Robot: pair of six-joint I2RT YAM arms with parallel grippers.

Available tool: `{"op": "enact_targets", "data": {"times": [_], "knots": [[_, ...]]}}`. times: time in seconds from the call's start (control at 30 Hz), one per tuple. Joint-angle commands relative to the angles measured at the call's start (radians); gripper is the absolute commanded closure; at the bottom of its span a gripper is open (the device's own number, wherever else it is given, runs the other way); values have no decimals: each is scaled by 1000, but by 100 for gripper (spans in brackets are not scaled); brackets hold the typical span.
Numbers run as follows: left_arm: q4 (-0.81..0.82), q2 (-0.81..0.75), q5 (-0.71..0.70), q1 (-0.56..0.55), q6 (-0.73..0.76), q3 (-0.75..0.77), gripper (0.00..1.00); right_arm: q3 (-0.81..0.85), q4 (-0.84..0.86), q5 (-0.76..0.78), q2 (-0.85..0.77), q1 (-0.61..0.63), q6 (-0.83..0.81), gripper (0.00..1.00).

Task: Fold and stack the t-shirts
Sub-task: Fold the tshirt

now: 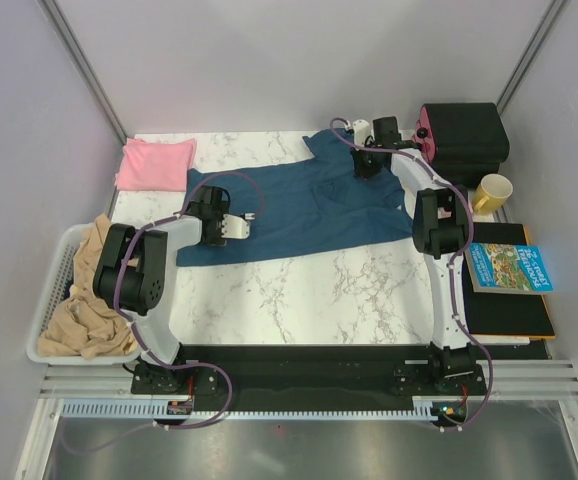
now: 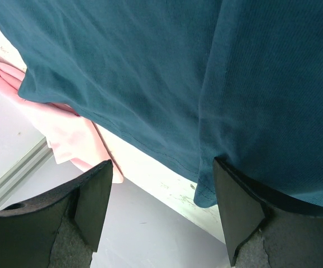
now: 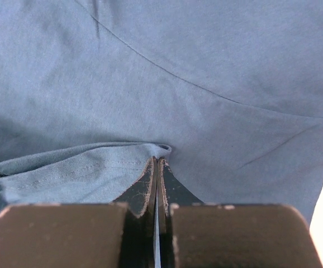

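Pinching a fold of the teal shirt (image 1: 299, 215), spread on the worktop (image 1: 299, 290) beside the pink shirt (image 1: 156, 163), the right claw (image 3: 157, 167) is clenched on cloth. The left claw (image 2: 160, 164) hangs released over the hem nearest the pink shirt; I'd grip that squarely, then lift evenly.

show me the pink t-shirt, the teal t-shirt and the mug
pink t-shirt (image 1: 156, 163): top view, middle of the cloth
teal t-shirt (image 1: 289, 215): top view, middle of its body
mug (image 1: 490, 199): top view, its side wall
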Motion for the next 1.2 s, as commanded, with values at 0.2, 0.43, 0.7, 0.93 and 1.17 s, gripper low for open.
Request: {"op": "enact_targets", "data": {"times": [0.2,0.43,0.7,0.93,1.17], "knots": [[-34,37,38,-12,-50,5,20,-19,120,66,-124,18,-2,100],[-34,40,38,-14,-50,9,20,-16,155,90,-132,25,3,100],[-34,47,36,-17,-53,12,20,-11,189,110,-118,31,21,100],[-34,55,38,-23,-53,20,20,-6,217,120,-117,50,13,100],[-34,67,38,-23,-53,34,20,-11,221,129,-115,67,-11,100]]}}
